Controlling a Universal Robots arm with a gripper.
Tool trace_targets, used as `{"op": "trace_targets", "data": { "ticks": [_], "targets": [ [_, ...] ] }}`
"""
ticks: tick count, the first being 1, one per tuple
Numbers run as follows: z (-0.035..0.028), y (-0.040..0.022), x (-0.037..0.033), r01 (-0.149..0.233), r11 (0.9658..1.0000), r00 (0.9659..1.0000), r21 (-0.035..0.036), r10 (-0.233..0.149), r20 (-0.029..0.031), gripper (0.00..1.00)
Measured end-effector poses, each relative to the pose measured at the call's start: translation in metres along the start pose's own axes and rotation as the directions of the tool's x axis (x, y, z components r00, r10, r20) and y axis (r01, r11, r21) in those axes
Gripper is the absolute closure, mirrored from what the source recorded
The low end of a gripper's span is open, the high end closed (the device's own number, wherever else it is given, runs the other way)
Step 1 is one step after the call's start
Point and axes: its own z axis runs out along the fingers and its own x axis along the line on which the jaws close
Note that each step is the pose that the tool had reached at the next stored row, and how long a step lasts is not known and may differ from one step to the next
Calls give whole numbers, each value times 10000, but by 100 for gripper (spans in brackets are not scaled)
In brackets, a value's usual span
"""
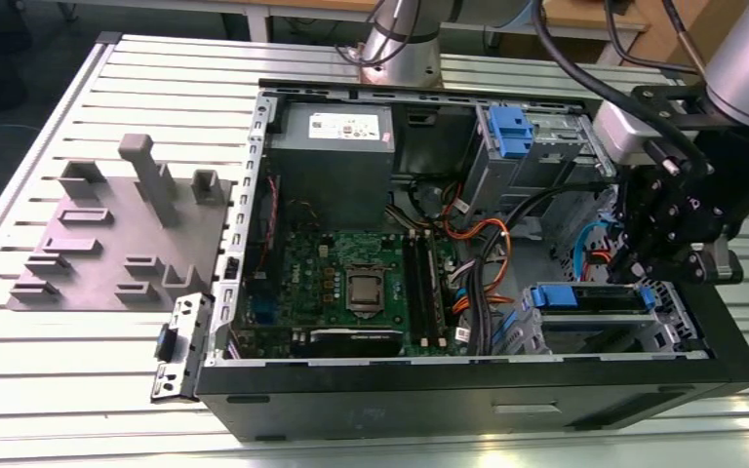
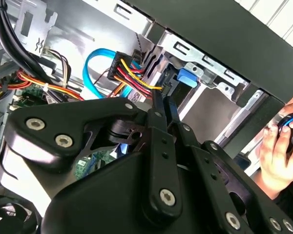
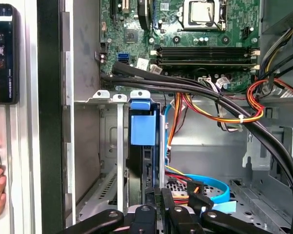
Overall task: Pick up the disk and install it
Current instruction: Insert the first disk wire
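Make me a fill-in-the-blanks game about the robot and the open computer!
1. The computer case lies with its side ____, so the green board shows.
2. The disk sits in a metal bay and has a ____ plastic handle.
3. In the exterior view, the pincer hangs over the case's ____ side.
4. A person's ____ shows beside the case in the second wrist view.

Missing words: open; blue; right; hand
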Motion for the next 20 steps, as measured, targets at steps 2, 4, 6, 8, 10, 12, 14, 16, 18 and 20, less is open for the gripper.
{"op": "trace_targets", "data": {
  "ticks": [2, 4, 6, 8, 10, 12, 14, 16, 18, 20],
  "targets": [
    [0, 22, 8, 2, 10000, 10000, 91, -2, 0, 84],
    [1, 36, 15, 21, 9998, 10000, 182, -21, 3, 84],
    [2, 51, 21, 36, 9996, 10000, 276, -37, 5, 84],
    [4, 71, 25, 44, 9993, 10000, 375, -44, 6, 84],
    [7, 90, 30, 55, 9989, 10000, 470, -56, 7, 84],
    [10, 105, 34, 71, 9984, 10000, 566, -72, 9, 84],
    [14, 119, 38, 91, 9977, 10000, 666, -91, 11, 84],
    [21, 139, 40, 102, 9970, 9999, 762, -103, 13, 84],
    [28, 174, 41, 100, 9962, 9999, 867, -102, 13, 84],
    [28, 217, 41, 95, 9952, 10000, 973, -97, 11, 84]
  ]
}}
